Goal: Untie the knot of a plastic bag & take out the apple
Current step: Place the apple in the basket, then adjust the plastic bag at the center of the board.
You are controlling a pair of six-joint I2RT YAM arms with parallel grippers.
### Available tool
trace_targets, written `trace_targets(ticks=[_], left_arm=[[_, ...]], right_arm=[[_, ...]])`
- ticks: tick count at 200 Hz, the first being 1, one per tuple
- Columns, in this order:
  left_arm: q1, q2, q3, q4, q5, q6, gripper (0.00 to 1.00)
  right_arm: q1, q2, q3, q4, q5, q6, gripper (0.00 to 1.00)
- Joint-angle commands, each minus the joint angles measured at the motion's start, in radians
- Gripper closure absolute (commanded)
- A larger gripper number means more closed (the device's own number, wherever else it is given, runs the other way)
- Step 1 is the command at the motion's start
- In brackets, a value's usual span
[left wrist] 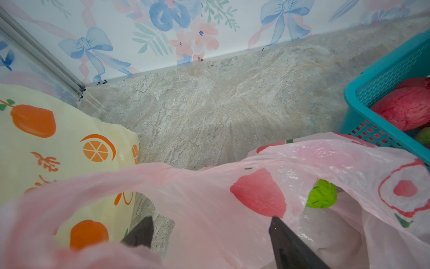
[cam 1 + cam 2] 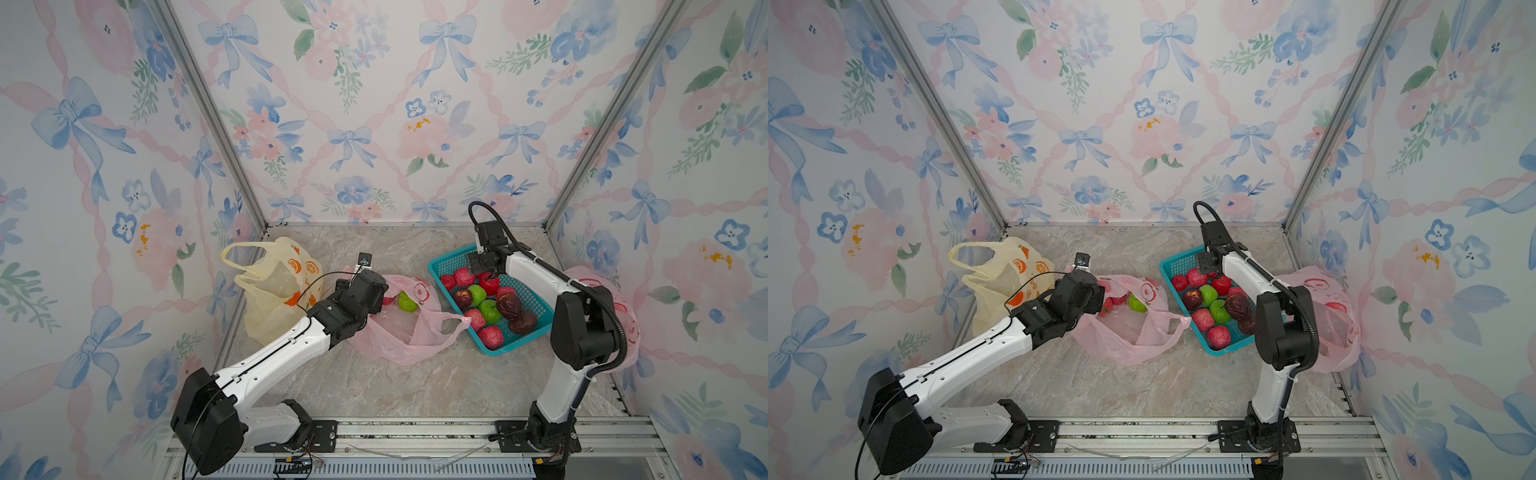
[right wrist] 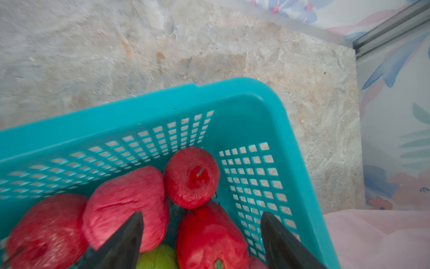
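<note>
The marble table [image 2: 415, 386] carries a pink bag [image 2: 395, 340] at its middle, mouth open and handles loose; just beside it a teal basket [image 3: 139, 109] holds a heap of apples [image 2: 489, 311]; the left gripper [image 1: 209, 237] stands wide at the bag's mouth, clamping nothing; the right gripper [image 3: 202, 240] hangs wide over the basket, a red apple [image 3: 210, 233] lying free beneath it; a green apple [image 2: 407, 302] sits inside the bag.

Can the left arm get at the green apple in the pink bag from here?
Probably yes. The pink bag lies with its mouth open, and the green apple shows close beyond the left gripper, whose jaws stand open. A fold of bag film hangs across the jaws and could snag.
</note>
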Motion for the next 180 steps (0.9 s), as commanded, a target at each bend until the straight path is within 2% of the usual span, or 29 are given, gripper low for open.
trace_targets(ticks=[1,20,35,40,80,125,149,180], left_arm=[[-0.019,0.036,0.034,-0.036,-0.050,0.034,0.21],[-0.038,0.065,0.047,-0.038,-0.075,0.057,0.18],[-0.047,0.087,0.050,-0.039,-0.089,0.070,0.03],[-0.049,0.094,0.052,-0.040,-0.084,0.076,0.02],[-0.051,0.149,0.046,-0.038,-0.100,0.116,0.04],[-0.049,0.226,0.069,-0.037,-0.099,0.133,0.06],[-0.049,0.226,0.084,-0.038,-0.040,0.126,0.03],[-0.024,0.222,0.150,-0.101,0.108,0.108,0.02]], right_arm=[[0.054,-0.158,-0.011,-0.028,-0.127,-0.008,0.21],[0.101,-0.262,-0.026,-0.050,-0.319,0.012,0.22],[0.126,-0.323,-0.050,-0.045,-0.452,0.044,0.23],[0.133,-0.337,-0.060,-0.041,-0.476,0.051,0.23],[0.174,-0.377,-0.083,-0.073,-0.509,0.068,0.23],[0.194,-0.422,-0.106,-0.052,-0.655,0.109,0.23],[0.197,-0.420,-0.104,-0.048,-0.757,0.125,0.23],[0.202,-0.393,-0.091,-0.064,-0.765,0.123,0.23]])
